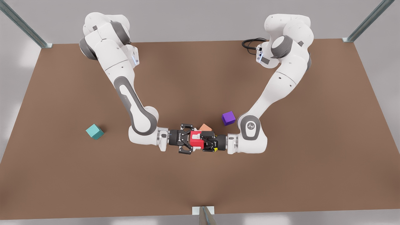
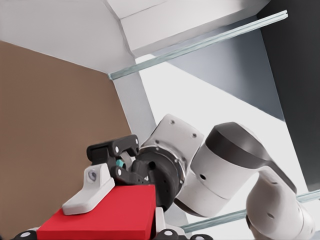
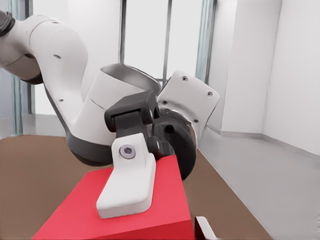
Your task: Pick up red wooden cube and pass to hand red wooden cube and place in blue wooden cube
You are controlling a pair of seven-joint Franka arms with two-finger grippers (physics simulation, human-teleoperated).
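Brown tabletop (image 1: pixel 281 175) is lying beneath a mid-air handover. The red wooden cube (image 1: pixel 196 143) is hanging between both grippers. The left gripper (image 1: pixel 202 140) is clamping it by its sides, and the right gripper (image 1: pixel 192 139) is around it, not yet clamped. If the left lets go before the right is gripping squarely, the cube is likely falling. Just behind the red cube, one salmon-orange cube (image 1: pixel 205 127) is sitting, with one purple cube (image 1: pixel 228 118) beyond. One blue wooden cube (image 1: pixel 94 131) is waiting well off toward the front view's left.

my left gripper (image 1: pixel 202 139): clamped on red wooden cube (image 1: pixel 197 144) | my right gripper (image 1: pixel 190 139): around it, not yet clamped | wrists level, facing each other
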